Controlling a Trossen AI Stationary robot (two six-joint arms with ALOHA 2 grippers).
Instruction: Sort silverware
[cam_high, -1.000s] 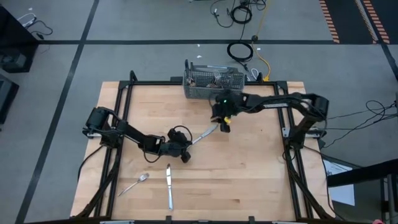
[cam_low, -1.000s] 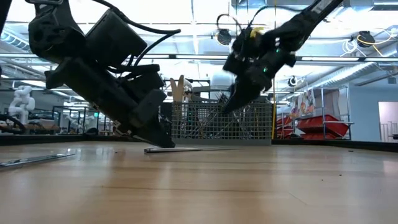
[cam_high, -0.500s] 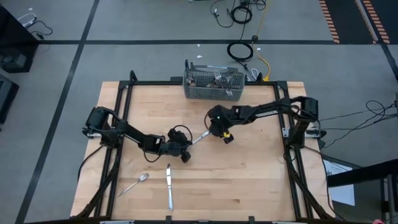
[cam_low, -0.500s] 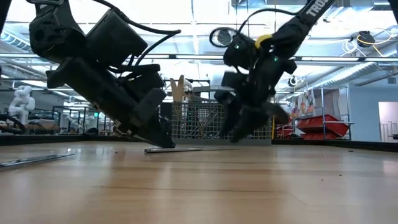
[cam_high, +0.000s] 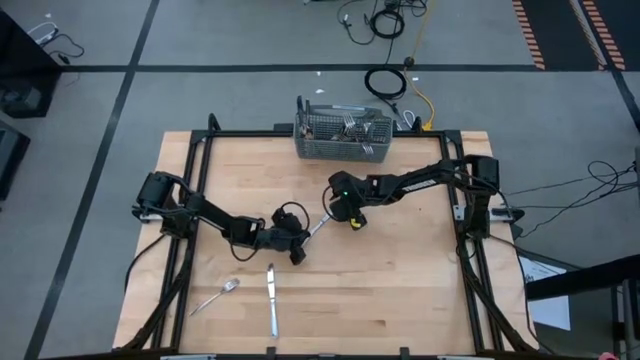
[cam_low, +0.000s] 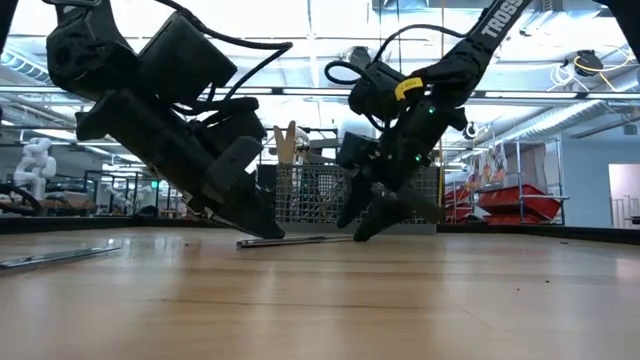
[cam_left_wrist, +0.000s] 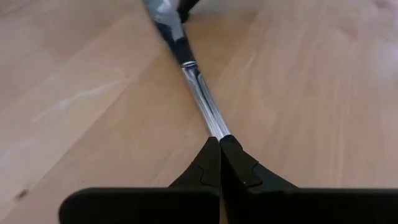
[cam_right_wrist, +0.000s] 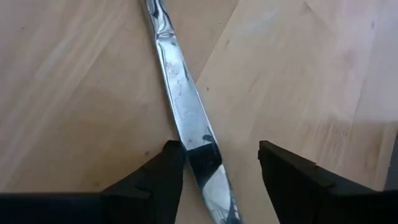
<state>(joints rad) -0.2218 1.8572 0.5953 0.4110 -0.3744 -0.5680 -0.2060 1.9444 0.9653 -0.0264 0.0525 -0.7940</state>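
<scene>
Silverware is spread over the table (cam_high: 400, 280) and the basket (cam_high: 343, 137). One knife (cam_high: 318, 222) lies flat near the table's middle, between the two grippers. Its handle end is pinched by the left gripper (cam_high: 298, 238), whose fingers (cam_left_wrist: 239, 168) are pressed together on the metal, as seen in the left wrist view. The blade end is straddled by the right gripper (cam_high: 335, 209), whose fingers (cam_right_wrist: 163, 169) are spread on either side of the blade with a gap left on only one side. A fork (cam_high: 218, 294) and a second knife (cam_high: 271, 300) lie side by side near the table's near-left edge, well apart from both grippers. More silverware (cam_high: 350, 125) stands in the wire-mesh basket at the table's far edge, behind the right gripper.
</scene>
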